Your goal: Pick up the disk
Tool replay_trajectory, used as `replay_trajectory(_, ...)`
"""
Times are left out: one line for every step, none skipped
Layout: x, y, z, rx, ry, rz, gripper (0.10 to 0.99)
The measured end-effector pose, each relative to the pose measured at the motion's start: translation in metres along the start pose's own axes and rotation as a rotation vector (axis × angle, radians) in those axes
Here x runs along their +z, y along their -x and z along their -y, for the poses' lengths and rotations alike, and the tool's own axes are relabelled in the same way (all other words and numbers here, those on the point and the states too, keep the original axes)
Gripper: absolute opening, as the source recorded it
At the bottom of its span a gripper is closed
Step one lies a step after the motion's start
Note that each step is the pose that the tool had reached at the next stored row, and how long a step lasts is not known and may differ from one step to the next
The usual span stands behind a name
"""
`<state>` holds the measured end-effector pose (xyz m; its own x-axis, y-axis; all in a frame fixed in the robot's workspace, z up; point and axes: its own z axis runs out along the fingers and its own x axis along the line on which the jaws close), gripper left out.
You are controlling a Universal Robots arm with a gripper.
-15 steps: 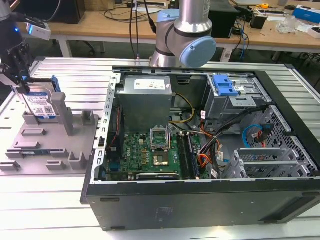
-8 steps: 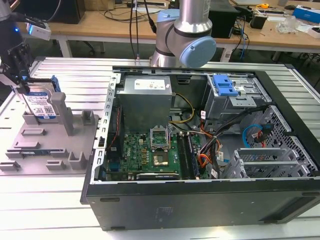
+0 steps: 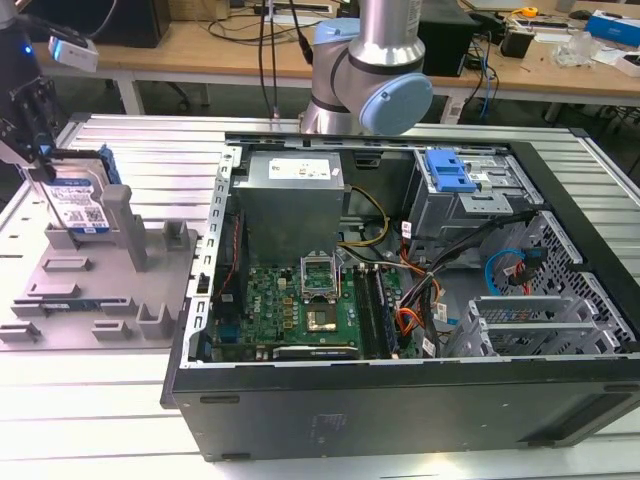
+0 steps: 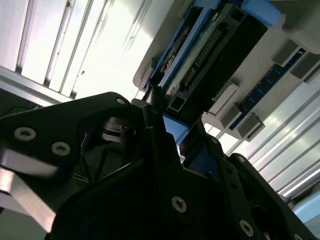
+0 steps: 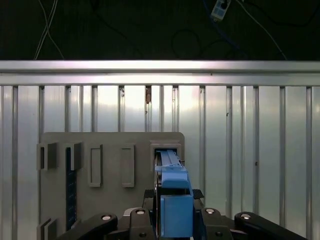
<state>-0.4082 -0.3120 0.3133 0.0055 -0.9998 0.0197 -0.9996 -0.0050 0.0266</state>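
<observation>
The disk, silver with a white-and-blue label and blue side rails, stands on edge in a slot of the grey fixture at the exterior view's left. My gripper comes down on its upper end, a black finger on each face, shut on it. In the first wrist view the disk is seen edge-on, its blue rail pinched between the fingers over the fixture. In the second wrist view the disk's connector end sticks out beyond the black fingers.
An open computer case with motherboard, cables and a blue-fronted drive cage lies at the exterior view's right of the fixture. The arm's base rises behind it. The fixture has other upright posts. Everything rests on a ribbed metal table.
</observation>
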Motion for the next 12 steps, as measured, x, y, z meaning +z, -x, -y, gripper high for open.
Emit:
replay_trajectory(-0.0031,-0.0001,-0.0001,0.0,0.0,0.0,0.365)
replay_trajectory(-0.0061,-0.0002,-0.0001,0.0,0.0,0.0,0.365)
replay_trajectory(-0.009,-0.0002,-0.0002,0.0,0.001,0.0,0.365)
replay_trajectory(-0.0126,-0.0003,-0.0003,0.0,0.001,0.0,0.365)
replay_trajectory(-0.018,-0.0004,-0.0004,0.0,0.001,-0.0001,0.365)
replay_trajectory(-0.022,-0.0005,-0.0005,0.0,0.001,-0.0001,0.365)
replay_trajectory(-0.0281,-0.0006,-0.0006,0.0,0.001,0.0,0.365)
replay_trajectory(-0.0324,-0.0007,-0.0007,0.0,0.002,0.0,0.365)
replay_trajectory(-0.0369,-0.0008,-0.0008,0.0,0.002,0.0,0.365)
replay_trajectory(-0.0415,-0.0009,-0.0008,0.0,0.002,0.0,0.365)
replay_trajectory(-0.0487,-0.001,-0.0009,0.0,0.002,0.0,0.365)
replay_trajectory(-0.0559,-0.0012,-0.0011,0.0,0.002,0.0,0.365)
